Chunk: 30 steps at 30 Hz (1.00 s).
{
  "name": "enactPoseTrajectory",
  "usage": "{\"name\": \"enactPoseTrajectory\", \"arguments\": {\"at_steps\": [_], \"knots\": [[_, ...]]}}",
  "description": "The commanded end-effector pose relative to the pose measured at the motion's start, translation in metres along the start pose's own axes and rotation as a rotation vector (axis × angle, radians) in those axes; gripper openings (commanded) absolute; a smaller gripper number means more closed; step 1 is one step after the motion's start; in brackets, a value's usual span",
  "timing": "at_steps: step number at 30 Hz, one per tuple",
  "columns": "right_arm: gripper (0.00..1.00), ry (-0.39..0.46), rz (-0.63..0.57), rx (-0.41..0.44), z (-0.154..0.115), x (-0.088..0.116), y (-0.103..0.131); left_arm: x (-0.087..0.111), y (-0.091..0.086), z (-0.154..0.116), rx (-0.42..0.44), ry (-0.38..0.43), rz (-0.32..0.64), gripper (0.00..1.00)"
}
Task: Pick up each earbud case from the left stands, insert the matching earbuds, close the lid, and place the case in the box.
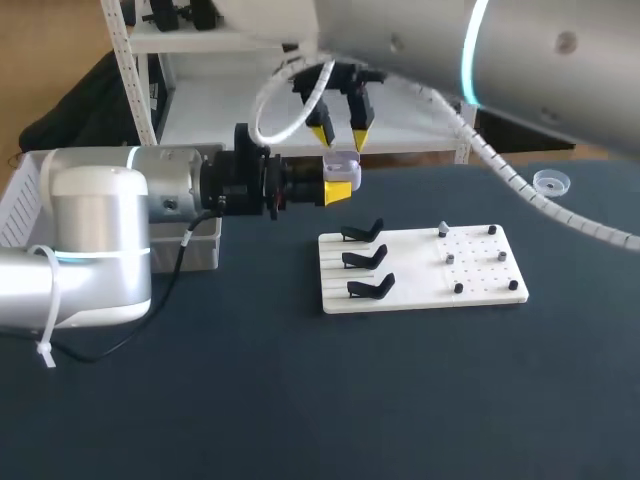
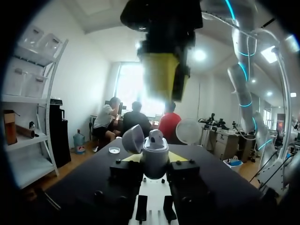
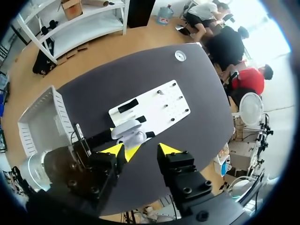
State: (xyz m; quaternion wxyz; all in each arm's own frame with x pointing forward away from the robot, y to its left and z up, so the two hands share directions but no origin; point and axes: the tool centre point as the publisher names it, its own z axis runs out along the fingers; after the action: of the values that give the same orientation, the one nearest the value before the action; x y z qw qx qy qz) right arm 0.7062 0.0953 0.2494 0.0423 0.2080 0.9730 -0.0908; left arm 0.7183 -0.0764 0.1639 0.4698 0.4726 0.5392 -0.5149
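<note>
My left gripper reaches in sideways above the table, shut on a pale lavender earbud case. In the left wrist view the case stands upright between my left gripper's yellow tips, lid swung open and an earbud poking out of the top. My right gripper points down just above the case, open, with nothing between its fingers. From the right wrist the case lies below my right gripper. On the white board stand three black stands, all empty.
Small pegs and earbuds dot the board's right half. A white slatted box sits at the table's far left, behind my left arm. A small clear dish lies at the back right. Bare dark tabletop stretches in front of the board.
</note>
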Motion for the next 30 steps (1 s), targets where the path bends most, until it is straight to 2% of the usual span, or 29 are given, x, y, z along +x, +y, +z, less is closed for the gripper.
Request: {"name": "enactPoseTrajectory", "arguments": {"at_steps": [1,9,14,17,18,30], "knots": [[0.45,-0.074,-0.014,-0.193,-0.004,0.015,-0.041,0.000,0.000,0.000,0.000,-0.001,0.000,0.00],[0.51,-0.118,-0.042,-0.372,0.002,0.006,-0.077,0.000,0.000,0.000,0.000,-0.001,0.000,0.00],[0.62,-0.132,-0.070,-0.440,0.011,0.007,-0.087,0.000,0.000,0.000,0.000,-0.001,0.000,0.00],[0.96,-0.116,-0.089,-0.465,0.015,0.006,-0.091,0.000,0.000,0.000,0.000,-0.001,0.000,0.00],[1.00,-0.134,-0.072,-0.441,0.017,0.005,-0.092,0.000,0.000,0.000,0.000,-0.001,0.000,0.00],[1.00,-0.134,-0.072,-0.441,0.017,0.005,-0.092,0.000,0.000,0.000,0.000,-0.001,0.000,0.00]]}}
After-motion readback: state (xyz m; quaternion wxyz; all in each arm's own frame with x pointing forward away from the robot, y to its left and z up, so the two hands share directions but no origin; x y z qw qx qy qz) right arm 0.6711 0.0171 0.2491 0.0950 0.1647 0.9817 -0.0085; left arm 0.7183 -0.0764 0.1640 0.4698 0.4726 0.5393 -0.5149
